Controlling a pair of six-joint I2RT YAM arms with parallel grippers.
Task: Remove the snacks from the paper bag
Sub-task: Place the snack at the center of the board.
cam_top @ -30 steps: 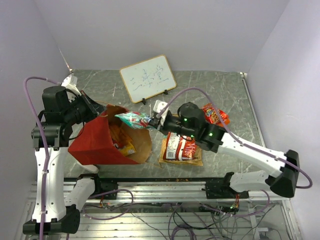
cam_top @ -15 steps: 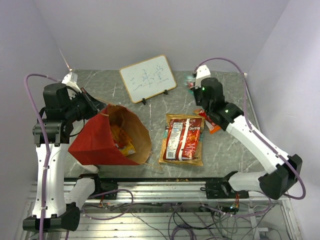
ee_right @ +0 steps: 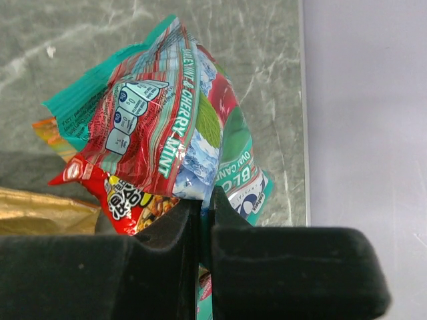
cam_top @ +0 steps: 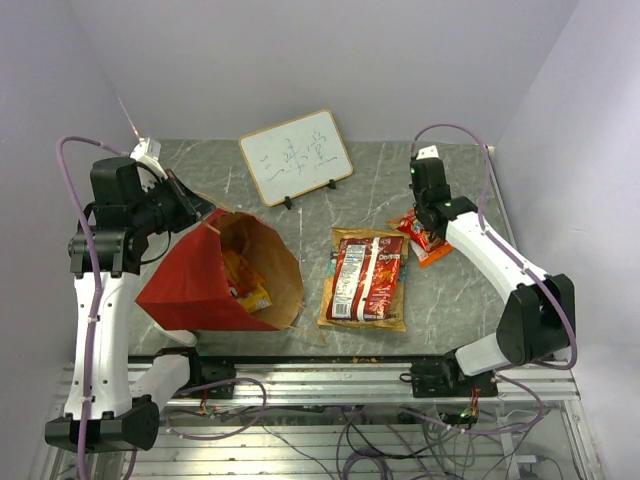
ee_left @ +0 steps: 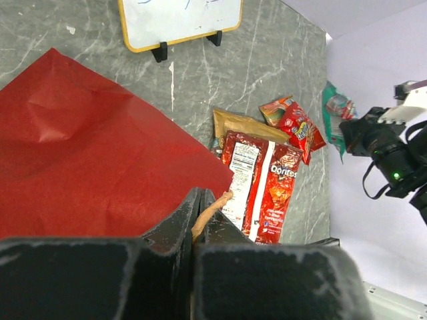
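**Teal packet lifted out, set-down comes next**

My right jaws are clamped on a teal packet (ee_right: 167,127), held up at the upper right of the top view. It is close to the small red packets (cam_top: 425,235) that lie on the table (cam_top: 450,300). My left jaws are pinched shut on a brown strip at the bag's rim, the handle (ee_left: 210,207) I think. They hold the red bag (cam_top: 190,285) tipped over at the left, with its mouth facing the centre. On its brown lining I can see orange and yellow packets (cam_top: 245,285) waiting. A Doritos bag (cam_top: 365,278) lies flat at the centre on a tan packet (cam_top: 360,322).

I judge the job about half done, with this packet in carriage. Next I should lower it onto bare table beside the red ones, let go, and return to the bag's mouth. I pinch only one edge of slick foil, so it may swing or slip. My left jaws must keep the mouth open.

The table is grey, veined like marble, and looks matt. A whiteboard (cam_top: 296,155) stands at the back. Pale lilac walls close in on three sides, the right one near my right arm.
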